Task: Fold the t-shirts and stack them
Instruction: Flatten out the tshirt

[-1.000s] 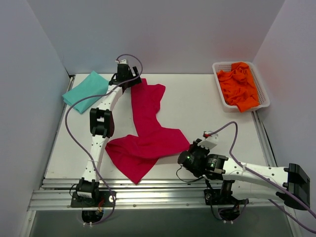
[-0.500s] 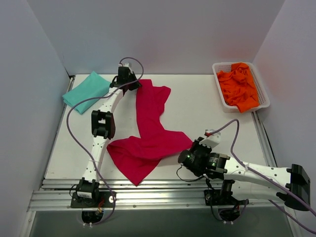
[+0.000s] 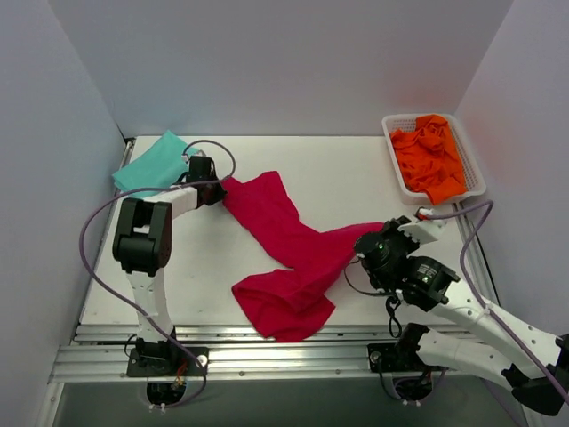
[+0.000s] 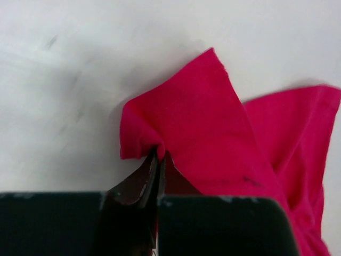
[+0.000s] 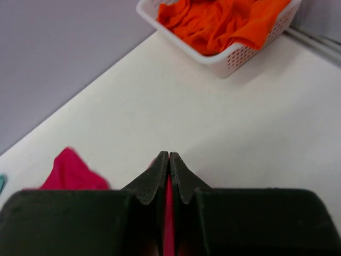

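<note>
The crimson red t-shirt (image 3: 289, 253) is strung out across the table between my two grippers, and its lower part lies bunched near the front edge. My left gripper (image 3: 216, 184) is shut on the shirt's far left corner (image 4: 208, 122), its tips (image 4: 160, 156) pinching a fold. My right gripper (image 3: 364, 244) is shut on the shirt's right end, and red cloth (image 5: 168, 218) shows between its closed fingers (image 5: 169, 156). A folded teal t-shirt (image 3: 153, 166) lies at the far left, just behind the left gripper. Orange t-shirts (image 3: 431, 153) fill a basket.
The white perforated basket (image 3: 471, 158) stands at the far right corner, seen in the right wrist view as basket (image 5: 234, 53) with orange cloth (image 5: 213, 18). Grey walls close in the table on three sides. A metal rail (image 3: 267, 342) runs along the near edge.
The left gripper closed on the red shirt's far corner and drew it left and nearer. The right arm carried its end up and to the right, stretching the shirt out.
</note>
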Controlling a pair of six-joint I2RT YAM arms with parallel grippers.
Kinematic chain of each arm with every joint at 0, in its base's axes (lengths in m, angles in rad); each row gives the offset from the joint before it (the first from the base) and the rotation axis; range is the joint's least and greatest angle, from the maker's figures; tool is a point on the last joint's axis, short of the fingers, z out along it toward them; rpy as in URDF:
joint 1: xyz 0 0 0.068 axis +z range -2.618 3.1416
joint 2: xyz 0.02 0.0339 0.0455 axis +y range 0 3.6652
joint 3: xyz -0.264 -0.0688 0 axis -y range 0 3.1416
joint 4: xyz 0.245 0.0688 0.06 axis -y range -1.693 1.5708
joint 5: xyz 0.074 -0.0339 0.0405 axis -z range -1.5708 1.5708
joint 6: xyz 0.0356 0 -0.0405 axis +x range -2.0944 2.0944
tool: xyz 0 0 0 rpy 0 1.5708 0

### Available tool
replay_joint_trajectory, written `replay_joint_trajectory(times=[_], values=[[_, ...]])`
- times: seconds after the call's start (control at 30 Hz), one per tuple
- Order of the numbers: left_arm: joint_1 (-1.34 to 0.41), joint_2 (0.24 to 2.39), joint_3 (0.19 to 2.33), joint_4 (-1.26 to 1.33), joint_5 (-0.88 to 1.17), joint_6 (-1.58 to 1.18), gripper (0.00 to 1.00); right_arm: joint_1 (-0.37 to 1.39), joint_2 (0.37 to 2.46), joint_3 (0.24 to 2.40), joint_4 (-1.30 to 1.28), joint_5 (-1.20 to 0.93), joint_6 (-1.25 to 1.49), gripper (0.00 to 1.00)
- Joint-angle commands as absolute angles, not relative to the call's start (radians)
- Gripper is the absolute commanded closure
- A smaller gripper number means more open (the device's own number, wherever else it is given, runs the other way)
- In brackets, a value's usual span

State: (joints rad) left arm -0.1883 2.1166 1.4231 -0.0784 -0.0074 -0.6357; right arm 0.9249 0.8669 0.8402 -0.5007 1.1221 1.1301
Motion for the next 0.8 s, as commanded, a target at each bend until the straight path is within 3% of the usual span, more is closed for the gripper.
replay_joint_trajectory(times=[0.0,0.17,0.2,0.23,0.27,0.3,0.53,0.77], values=[[-0.183,1.918,1.158,0.078,-0.172,-0.715,0.98,0.836,0.838,0.893,-0.422,1.174,0.945,1.00],[-0.198,1.760,0.890,0.167,-0.166,-0.824,0.97,0.678,0.876,0.939,-0.374,1.132,0.835,1.00],[-0.201,1.715,0.858,0.184,-0.157,-0.831,0.88,0.654,0.880,0.942,-0.365,1.123,0.824,1.00],[-0.202,1.694,0.815,0.198,-0.155,-0.842,0.74,0.631,0.890,0.939,-0.354,1.103,0.810,1.00],[-0.207,1.643,0.801,0.202,-0.158,-0.844,0.16,0.606,0.893,0.936,-0.324,1.088,0.786,1.00],[-0.212,1.613,0.792,0.207,-0.169,-0.841,0.06,0.557,0.896,0.921,-0.307,1.066,0.776,1.00],[-0.204,1.535,0.926,0.190,-0.241,-0.713,0.06,0.486,0.919,0.839,-0.224,0.900,0.762,1.00],[-0.187,1.921,1.258,0.158,-0.048,-0.676,0.03,0.483,0.913,0.828,-0.222,0.888,0.749,1.00]])
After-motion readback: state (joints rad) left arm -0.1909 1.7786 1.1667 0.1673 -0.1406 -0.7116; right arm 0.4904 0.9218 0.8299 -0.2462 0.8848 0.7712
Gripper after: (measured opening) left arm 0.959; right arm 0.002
